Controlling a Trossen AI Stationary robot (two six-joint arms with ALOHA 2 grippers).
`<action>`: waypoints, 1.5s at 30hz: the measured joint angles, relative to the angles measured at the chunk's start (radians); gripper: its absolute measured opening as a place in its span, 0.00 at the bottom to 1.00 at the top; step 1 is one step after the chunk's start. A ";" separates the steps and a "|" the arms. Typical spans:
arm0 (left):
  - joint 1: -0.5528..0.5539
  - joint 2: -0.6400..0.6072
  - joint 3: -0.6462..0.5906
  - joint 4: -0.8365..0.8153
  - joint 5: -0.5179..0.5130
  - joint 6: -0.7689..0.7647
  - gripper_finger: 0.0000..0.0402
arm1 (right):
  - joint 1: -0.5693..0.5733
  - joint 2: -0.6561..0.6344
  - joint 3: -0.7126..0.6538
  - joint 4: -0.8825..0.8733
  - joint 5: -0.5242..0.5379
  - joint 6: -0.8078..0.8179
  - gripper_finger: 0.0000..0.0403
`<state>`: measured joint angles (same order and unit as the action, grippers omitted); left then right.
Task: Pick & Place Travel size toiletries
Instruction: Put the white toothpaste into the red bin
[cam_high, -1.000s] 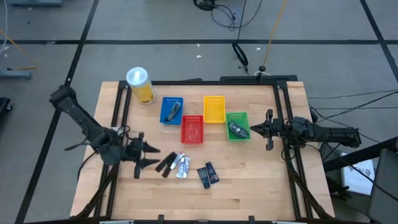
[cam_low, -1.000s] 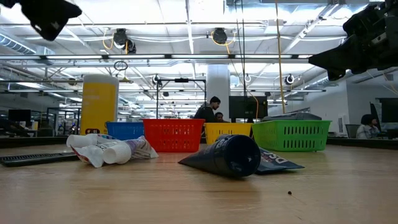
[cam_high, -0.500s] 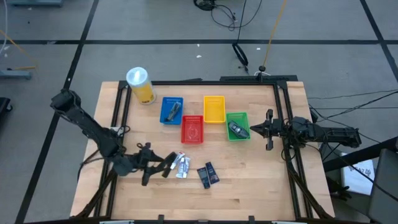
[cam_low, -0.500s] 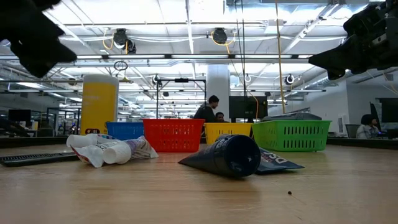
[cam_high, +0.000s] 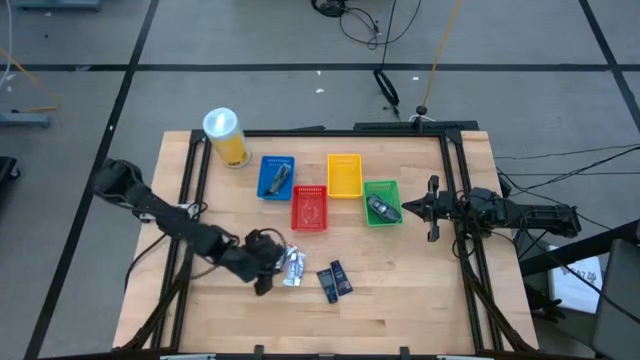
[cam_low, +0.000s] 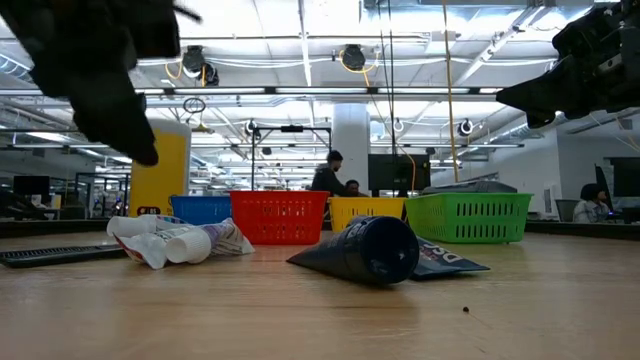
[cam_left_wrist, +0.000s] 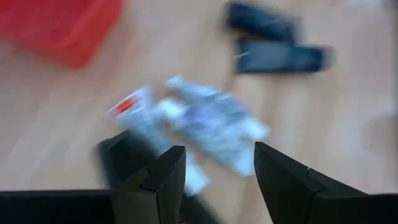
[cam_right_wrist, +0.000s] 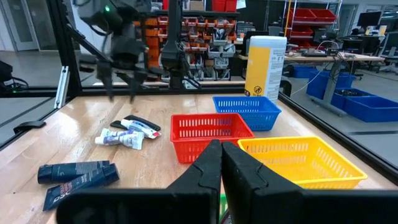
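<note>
The travel size toiletries lie loose at the table's middle front: silvery-white tubes (cam_high: 293, 266) (cam_left_wrist: 208, 127), two dark blue packets (cam_high: 335, 280) (cam_left_wrist: 273, 50) and a dark grey piece (cam_left_wrist: 127, 158) (cam_right_wrist: 143, 122). My left gripper (cam_high: 270, 266) (cam_left_wrist: 217, 177) hangs open just above the white tubes and the dark piece, tipped downward, touching nothing. My right gripper (cam_high: 432, 208) (cam_right_wrist: 221, 168) waits shut at the table's right edge, pointing level toward the baskets.
Blue (cam_high: 276, 177), red (cam_high: 309, 207), yellow (cam_high: 344, 175) and green (cam_high: 381, 202) baskets stand in a row behind the loose items; the blue and green ones hold dark items. A tall yellow canister (cam_high: 225, 137) stands at the far left. A black frame (cam_high: 190, 180) rims the table.
My left gripper has swung toward the table's right and a little toward its near edge, sinking and tipping downward, until it hangs over the white tubes. Its fingers have stayed open. The toiletries have not moved.
</note>
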<state>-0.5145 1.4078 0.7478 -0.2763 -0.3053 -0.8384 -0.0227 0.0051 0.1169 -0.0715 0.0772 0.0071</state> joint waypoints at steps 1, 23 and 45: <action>0.014 0.012 0.024 -0.055 0.001 -0.033 0.46 | 0.000 0.000 0.000 0.000 0.000 0.000 0.01; 0.154 0.255 0.086 -0.104 0.148 -0.166 0.46 | 0.000 0.000 0.000 0.000 0.000 0.000 0.01; 0.156 0.250 0.082 -0.147 0.148 -0.191 0.14 | 0.000 0.000 0.000 0.000 0.000 0.000 0.01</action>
<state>-0.3583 1.6582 0.8303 -0.4235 -0.1572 -1.0293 -0.0229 0.0051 0.1169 -0.0715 0.0771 0.0071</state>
